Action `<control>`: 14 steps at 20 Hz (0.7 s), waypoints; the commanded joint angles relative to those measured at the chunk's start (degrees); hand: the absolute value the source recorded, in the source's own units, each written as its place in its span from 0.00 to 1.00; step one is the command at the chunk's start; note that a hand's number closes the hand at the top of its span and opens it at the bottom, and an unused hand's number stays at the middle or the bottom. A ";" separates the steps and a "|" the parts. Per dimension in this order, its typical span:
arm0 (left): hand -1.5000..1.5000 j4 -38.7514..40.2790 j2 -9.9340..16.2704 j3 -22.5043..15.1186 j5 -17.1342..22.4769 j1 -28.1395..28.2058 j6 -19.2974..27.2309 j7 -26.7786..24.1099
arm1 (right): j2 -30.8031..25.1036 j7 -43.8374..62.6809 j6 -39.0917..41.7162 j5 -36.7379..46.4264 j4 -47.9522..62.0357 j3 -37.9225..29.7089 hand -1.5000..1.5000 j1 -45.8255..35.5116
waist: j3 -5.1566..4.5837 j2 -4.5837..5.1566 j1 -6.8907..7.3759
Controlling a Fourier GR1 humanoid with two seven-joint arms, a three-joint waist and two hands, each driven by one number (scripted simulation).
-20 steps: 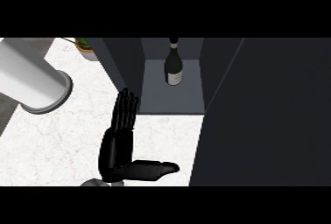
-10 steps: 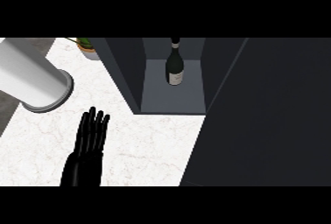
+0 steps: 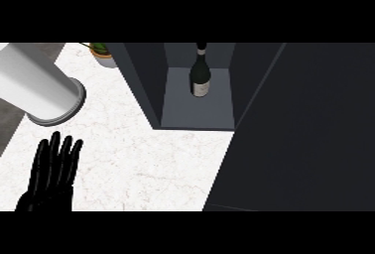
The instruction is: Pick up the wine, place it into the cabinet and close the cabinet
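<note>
Change: left robot hand [image 3: 51, 171] has slid lower-left on the surface [image 3: 147, 154] since half a second ago.
Head view, hand: fingers straight, wide, holding nothing.
Wine: wine bottle [image 3: 200, 75] stands upright inside the open cabinet [image 3: 198, 106].
Right hand: out of view.

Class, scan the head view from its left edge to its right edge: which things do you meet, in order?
Black hand with straight fingers → white cylinder → potted plant → wine bottle standing inside the open cabinet → dark cabinet door.
</note>
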 commanded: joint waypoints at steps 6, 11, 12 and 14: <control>0.00 -4.49 5.51 7.97 6.47 7.41 -6.97 -0.76 | 11.04 5.82 -9.44 3.97 4.16 14.16 1.00 -13.03 | -0.06 -0.13 1.36; 0.00 -3.40 8.96 13.63 11.04 9.19 -14.08 -1.04 | 11.21 6.44 -20.48 1.37 11.94 9.87 1.00 -27.76 | -0.09 0.43 2.49; 0.00 -3.44 9.37 13.13 10.69 11.04 -15.69 -1.87 | 11.21 6.95 -22.71 2.27 12.02 12.41 1.00 -29.31 | -0.13 0.09 2.54; 0.00 -2.41 9.38 14.92 11.20 10.36 -15.93 -1.96 | 11.14 7.22 -26.42 1.11 14.65 11.95 1.00 -34.52 | -0.09 0.22 2.10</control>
